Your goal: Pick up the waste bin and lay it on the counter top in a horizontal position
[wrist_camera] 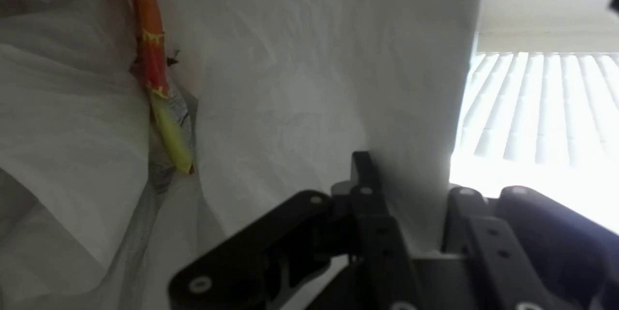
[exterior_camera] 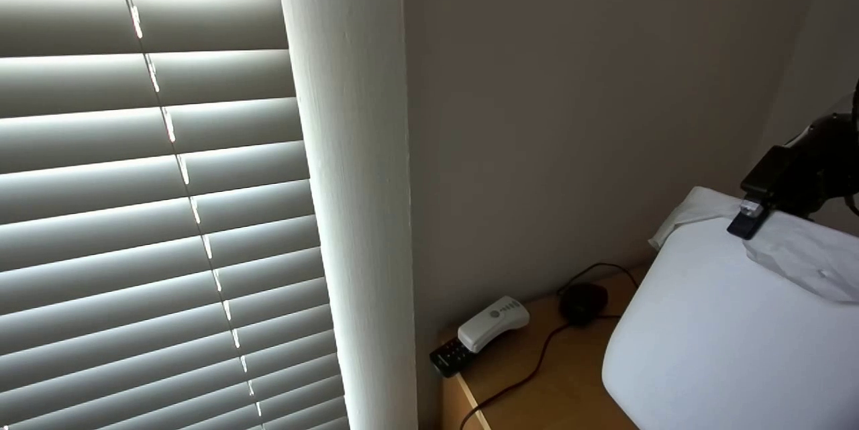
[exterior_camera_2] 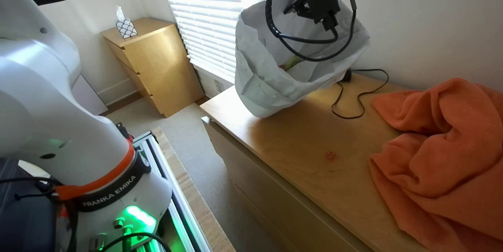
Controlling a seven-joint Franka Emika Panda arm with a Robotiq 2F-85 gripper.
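Apparently gripping the white plastic waste bin (exterior_camera: 725, 336) by its rim with the end effector (wrist_camera: 411, 182), one finger inside the mouth and one outside, presumably for want of a visible handle and for a wall thin enough to pinch. Found at four o'clock in an exterior view, near the black corded device (exterior_camera: 582, 302), and over the ten o'clock corner of the desk (exterior_camera_2: 298, 153) in an exterior view. Leaning there with mouth toward one o'clock and base toward seven, likely from being held at a single edge. Impossible to tell whether touching the desk underneath or hanging just above. Not yet horizontal, so probably partway along, needing next to be tipped further and lowered onto its side. Lined with a bag liner (exterior_camera_2: 271, 79) turned down over the rim, likely to stop slippage inward. Holding, at ten o'clock in the wrist view, red and yellow-green litter (wrist_camera: 159, 73), liable to spill if tipped quickly. Best laid short of the orange cloth (exterior_camera_2: 440, 157), at the bin's four o'clock, to settle evenly.
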